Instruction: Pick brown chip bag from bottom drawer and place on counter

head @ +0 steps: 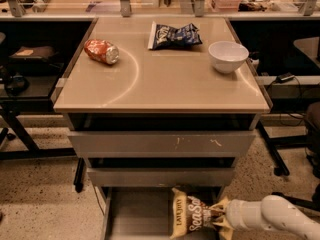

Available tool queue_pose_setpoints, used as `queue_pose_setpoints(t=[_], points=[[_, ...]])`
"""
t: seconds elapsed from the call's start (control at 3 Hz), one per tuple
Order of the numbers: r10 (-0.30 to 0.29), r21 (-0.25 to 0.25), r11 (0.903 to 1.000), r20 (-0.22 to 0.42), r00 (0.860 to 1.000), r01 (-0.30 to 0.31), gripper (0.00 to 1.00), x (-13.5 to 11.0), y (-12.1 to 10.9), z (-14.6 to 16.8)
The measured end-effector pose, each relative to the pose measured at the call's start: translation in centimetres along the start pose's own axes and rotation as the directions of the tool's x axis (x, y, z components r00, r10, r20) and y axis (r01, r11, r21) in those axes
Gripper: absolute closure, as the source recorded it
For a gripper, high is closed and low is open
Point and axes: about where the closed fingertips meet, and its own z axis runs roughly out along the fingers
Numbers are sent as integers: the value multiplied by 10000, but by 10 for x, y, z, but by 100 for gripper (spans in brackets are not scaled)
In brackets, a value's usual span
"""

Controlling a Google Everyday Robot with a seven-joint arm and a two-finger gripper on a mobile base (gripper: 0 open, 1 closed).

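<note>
Pincer at "Sea Salt" brown chip bag, bottom drawer.

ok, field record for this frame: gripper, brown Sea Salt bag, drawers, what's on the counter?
gripper: gripper, lower right of view, at the bag's right edge
target: crinkly dark brown chip bag with white "Sea Salt" lettering, on its side in the open drawer
drawer: narrow grey metal bottom drawer, pulled open
counter: smooth beige rectangular counter, target not yet on it
on counter: red can on its side, back left; dark blue chip bag, back middle; white bowl, right
</note>
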Motion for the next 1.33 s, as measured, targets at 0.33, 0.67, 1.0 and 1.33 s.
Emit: queue_pose_setpoints(t=[0.33,0.67,1.0,1.33], points=[[-56,73,10000,-78,10000,56,100,0,-4,-4],[-79,-163,9998,-186,9998,76,100,1,4,5],[-552,118,9984,-429,9976,557,100,-18,6,-12],[-1651,631,9835,-712,9837,1696,100,-71,4,-50]])
